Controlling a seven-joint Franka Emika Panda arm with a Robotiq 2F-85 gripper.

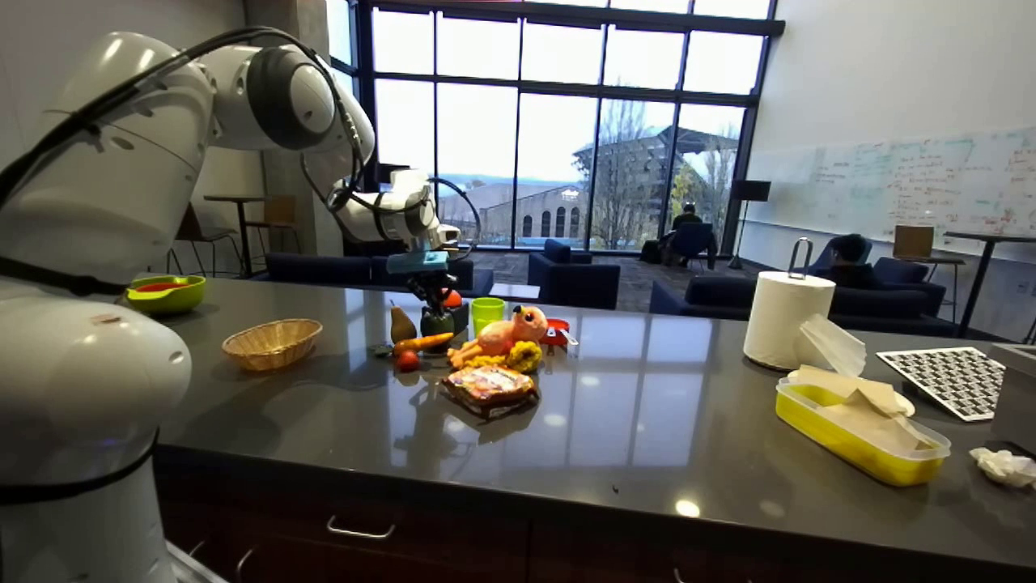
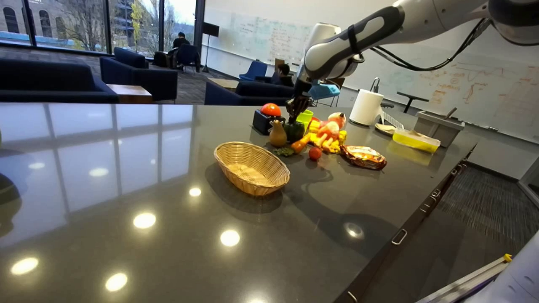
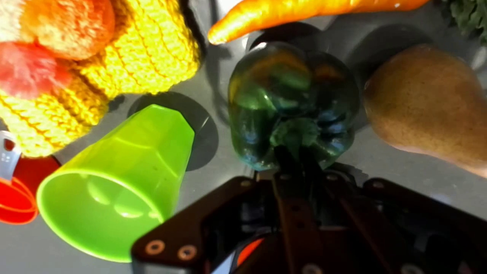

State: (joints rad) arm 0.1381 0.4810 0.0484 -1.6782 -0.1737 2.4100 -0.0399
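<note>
In an exterior view, the gripper (image 1: 438, 304) points down onto the green pepper (image 1: 438, 323), which appears to rest on the counter (image 1: 647, 405) between the pear (image 1: 402, 325) and the lime-green cup (image 1: 487, 313). Carrot (image 1: 425, 343) lies just in front. Risk: crowding; a sideways drag could roll the pear or shove the carrot.

In an exterior view, a black box (image 2: 263, 122) with a red dome (image 2: 270, 110) stands near the gripper, behind the pear. Risk: low travel or wrist tilt could clip it.

Wrist view: jaws narrow, tips apparently pinching the green pepper's stem (image 3: 295, 131); the body is not enclosed. Depth of hold: cannot tell. Risk: a slim hold on a broad, glossy body, so slip or swing seems possible under load. The lime-green cup sits close beside the gripper; opening or rotating the jaws could tip it.
</note>
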